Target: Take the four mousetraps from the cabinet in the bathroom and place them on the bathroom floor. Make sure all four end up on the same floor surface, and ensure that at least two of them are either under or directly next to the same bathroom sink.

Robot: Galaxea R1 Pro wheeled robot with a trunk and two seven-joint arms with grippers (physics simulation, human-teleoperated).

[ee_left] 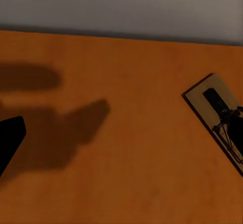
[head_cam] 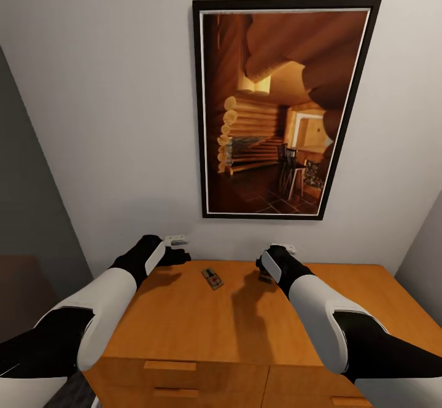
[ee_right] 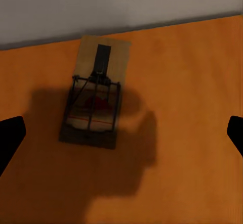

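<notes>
The orange-brown cabinet (head_cam: pixel 184 316) stands against the wall, and its flat top (ee_right: pixel 192 82) lies under both hands. One mousetrap (head_cam: pixel 212 278) lies on the top between my arms; it also sits at the edge of the left wrist view (ee_left: pixel 212 107). A second mousetrap (ee_right: pixel 96 100) lies directly below my right gripper (ee_right: pixel 121 138), close to the wall; in the head view the hand mostly covers it (head_cam: pixel 265 278). My right gripper (head_cam: pixel 269 269) is open, fingertips wide on either side of that trap, not touching it. My left gripper (head_cam: pixel 177 253) hovers open over bare wood (ee_left: pixel 121 138), left of the first trap.
A large framed picture (head_cam: pixel 282 107) hangs on the white wall just behind the cabinet. Drawer fronts with bar handles (head_cam: pixel 170 365) face me below the top. Grey walls close in at both sides; the cabinet top extends further right (head_cam: pixel 380 297).
</notes>
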